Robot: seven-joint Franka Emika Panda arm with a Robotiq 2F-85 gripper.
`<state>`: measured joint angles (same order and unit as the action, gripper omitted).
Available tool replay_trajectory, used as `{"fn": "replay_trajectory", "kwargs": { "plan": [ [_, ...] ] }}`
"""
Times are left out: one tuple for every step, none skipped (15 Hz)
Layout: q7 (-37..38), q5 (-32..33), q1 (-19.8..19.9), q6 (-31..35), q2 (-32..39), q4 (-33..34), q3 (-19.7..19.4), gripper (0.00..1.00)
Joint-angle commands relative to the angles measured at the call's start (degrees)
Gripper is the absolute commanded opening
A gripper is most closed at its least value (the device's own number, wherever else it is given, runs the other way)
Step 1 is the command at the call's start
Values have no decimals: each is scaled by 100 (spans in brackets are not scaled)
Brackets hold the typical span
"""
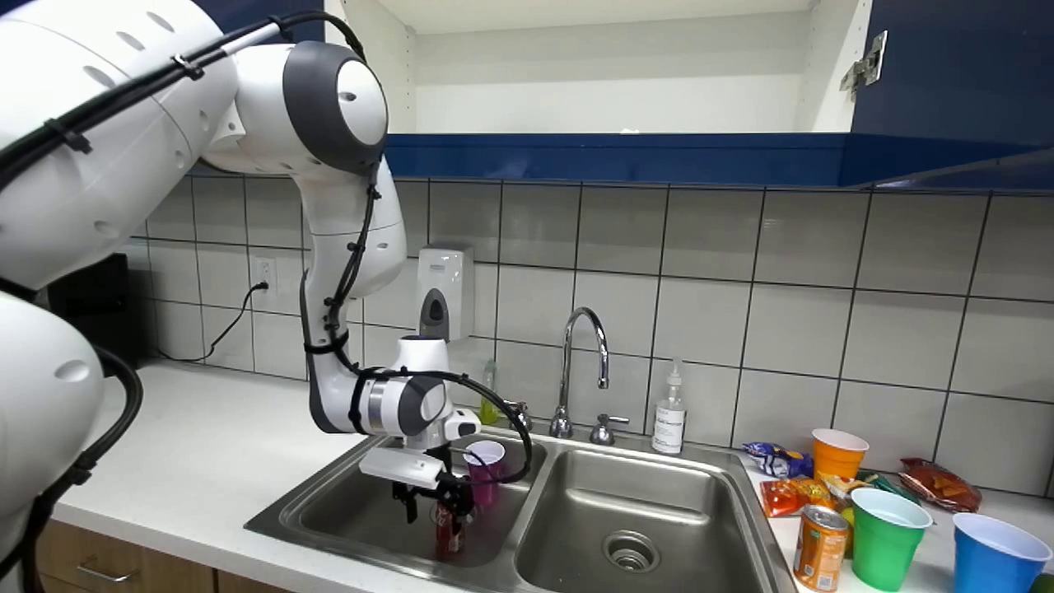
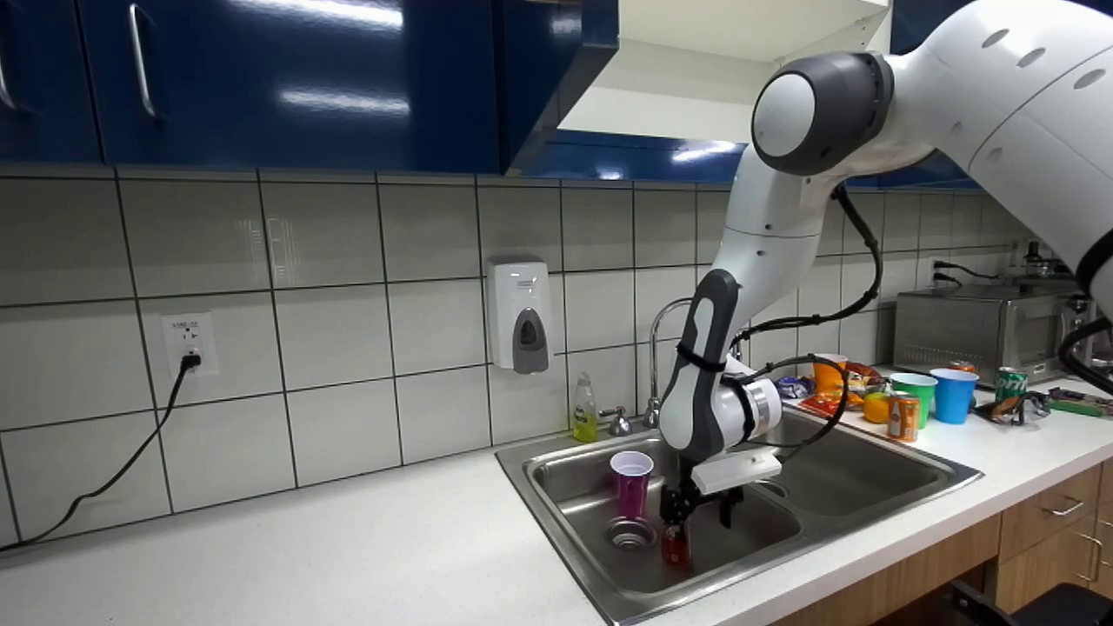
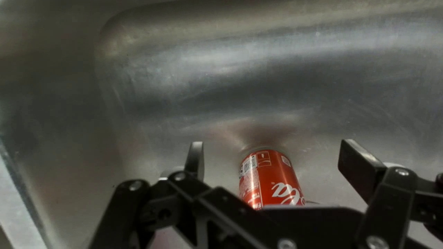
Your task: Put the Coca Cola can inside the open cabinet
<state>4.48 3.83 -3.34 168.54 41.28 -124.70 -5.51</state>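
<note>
The black two-fingered end effector (image 3: 272, 155) is spread, probably to straddle the red cylindrical metal Coca Cola can (image 3: 268, 176) standing upright beneath it in the silvery steel sink (image 1: 370, 519).

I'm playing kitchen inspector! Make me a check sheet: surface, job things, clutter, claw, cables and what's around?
Surface: white counter with a metal sink.
Job's things: Coca Cola can standing in a basin; open cabinet above the sink.
Clutter: purple cup in the same basin; orange cup, green cup, blue cup, orange can, green can and snack packets on the counter.
Claw: open, jaws apart, not gripping the can.
Cables: black cable along the arm; plug in the wall outlet.
Surroundings: tiled wall, faucet, soap dispenser.
</note>
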Motion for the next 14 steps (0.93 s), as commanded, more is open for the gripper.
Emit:
{"fn": "replay_trajectory", "kwargs": {
  "plan": [
    [137,-72,-152,194,94,66,-126,100],
    [148,-80,-170,243,110,67,-142,100],
    [174,-101,-186,312,129,66,-154,100],
    [173,-101,-205,349,144,65,-168,100],
    [189,-111,-220,401,164,64,-175,100],
    [212,-118,-250,450,184,62,-197,100],
    [228,-127,-269,487,198,62,-210,100],
    [254,-143,-290,535,211,61,-226,100],
    [273,-159,-309,591,229,61,-239,100],
    [290,-182,-334,648,248,62,-257,100],
    [310,-208,-362,698,273,70,-280,100],
    [300,-221,-397,717,292,78,-311,100],
    [314,-258,-424,773,317,83,-331,100],
    [319,-290,-450,827,347,91,-348,100]
  ]
}}
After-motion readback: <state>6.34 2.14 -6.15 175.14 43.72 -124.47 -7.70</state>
